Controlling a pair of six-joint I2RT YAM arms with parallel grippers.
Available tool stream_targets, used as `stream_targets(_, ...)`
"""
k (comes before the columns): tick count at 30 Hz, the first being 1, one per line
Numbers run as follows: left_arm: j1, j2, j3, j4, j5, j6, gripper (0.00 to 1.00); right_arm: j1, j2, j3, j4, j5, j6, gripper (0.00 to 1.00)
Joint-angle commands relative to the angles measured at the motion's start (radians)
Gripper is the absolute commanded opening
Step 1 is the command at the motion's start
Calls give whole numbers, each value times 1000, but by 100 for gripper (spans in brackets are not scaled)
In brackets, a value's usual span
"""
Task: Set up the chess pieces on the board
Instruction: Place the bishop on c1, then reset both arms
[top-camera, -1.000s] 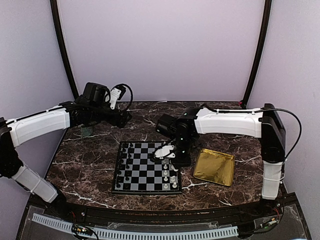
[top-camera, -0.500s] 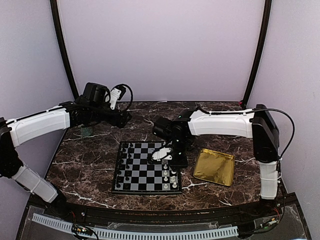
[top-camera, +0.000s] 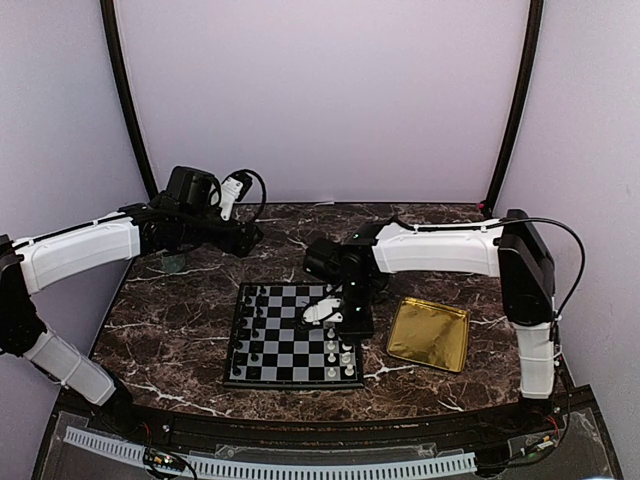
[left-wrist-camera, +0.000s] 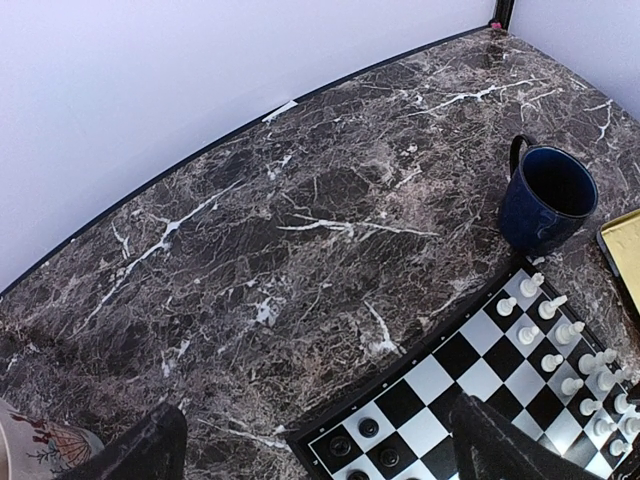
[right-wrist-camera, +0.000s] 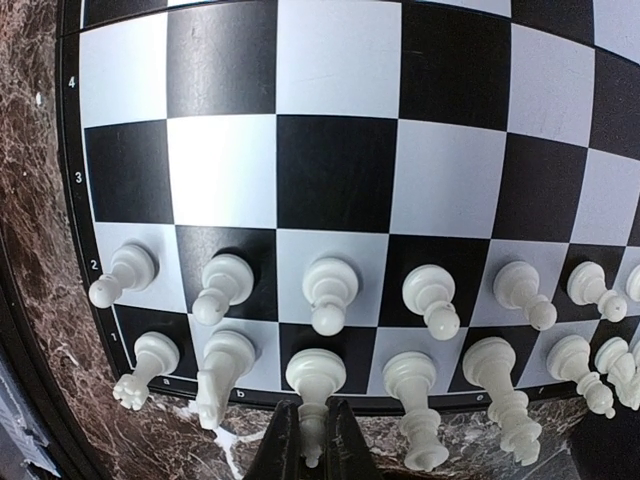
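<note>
Numbers 1 to 4 and letters a, b edge the board (right-wrist-camera: 340, 170). White chess pieces (right-wrist-camera: 330, 290) stand upright on rows 1 and 2. The right claw (right-wrist-camera: 310, 450) clamps one back-row piece (right-wrist-camera: 315, 375). The left claw (left-wrist-camera: 320, 452) gapes above the bench (left-wrist-camera: 300, 200).

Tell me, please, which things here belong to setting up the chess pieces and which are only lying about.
For the job: tiny cream-white plastic chess pieces, one held in the right gripper; flat square black and light grey checkered board.
Lying about: round dark blue mug; shiny gold rectangular tray.
</note>
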Motion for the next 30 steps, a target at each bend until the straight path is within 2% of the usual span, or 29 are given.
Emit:
stream_targets(1, -2, -33, -13, 17, 12, 11, 94, 10, 15, 21, 2, -15, -10, 8)
stream_targets(7, -2, -30, -13, 16, 14, 10, 94, 10, 5, 23, 2, -3, -7, 14)
stream_targets(11, -2, -29, -13, 15, 13, 10, 94, 10, -24, 27, -2, 4, -5, 22)
stream_targets(22, -2, -42, -16, 24, -8, 32, 94, -16, -185, 51, -44, 18, -2, 27)
stream_targets(26, -3, -77, -17, 30, -28, 49, 94, -83, -323, -12, -5, 5, 0, 29)
stream_targets(30, -4, -115, -13, 31, -47, 64, 94, -238, -462, -100, 99, -35, 9, 32)
